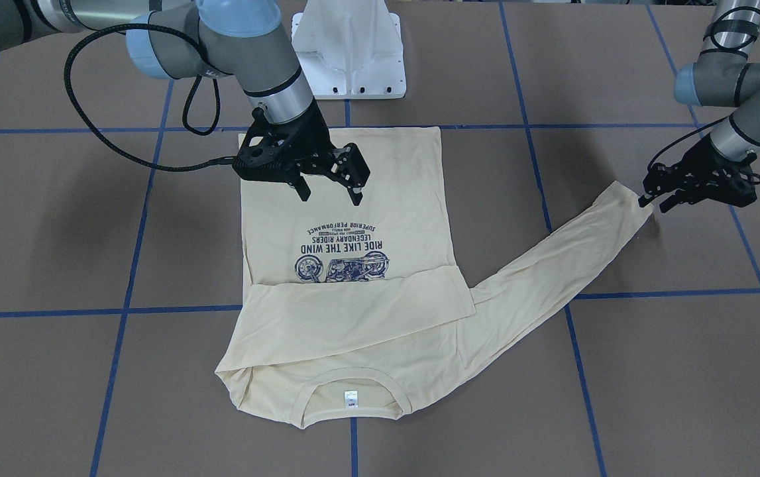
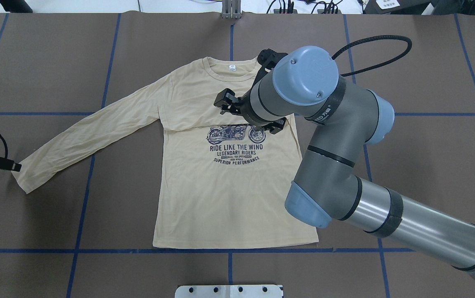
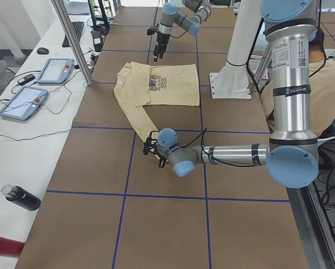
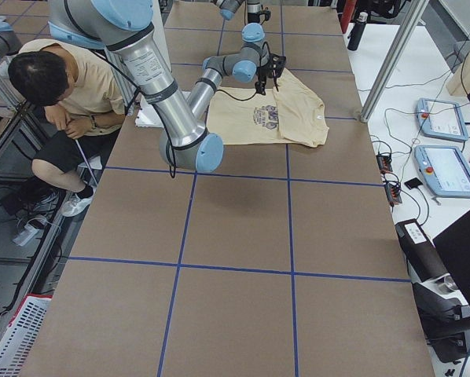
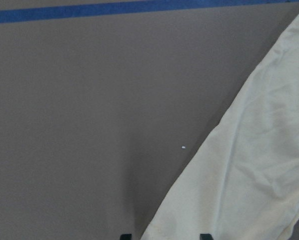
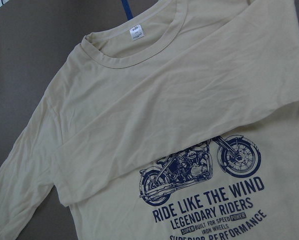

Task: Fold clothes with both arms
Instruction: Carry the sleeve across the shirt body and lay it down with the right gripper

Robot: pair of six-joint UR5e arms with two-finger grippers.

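**Item 1.** T-shirt [image 2: 220,194]: pale cream-yellow, long-sleeved. It lies flat and print-up at the middle of the table [image 2: 427,62], with the hem toward the robot-side edge and the collar tag [image 1: 350,398] toward the operators' edge. The folded sleeve [image 1: 360,305] lies across the chest and covers the top of the motorcycle print [image 2: 235,147]. The other sleeve [image 2: 88,136] stretches toward the table's end on the robot's left.

**Item 2.** Right tool [image 1: 330,193]: I log it as spread wide, holding nothing, raised over the shirt's front.

**Item 3.** Left tool [image 1: 652,203]: low at the outstretched sleeve's cuff. I read its fingers as apart (the wrist view shows cloth lying between the two tips).
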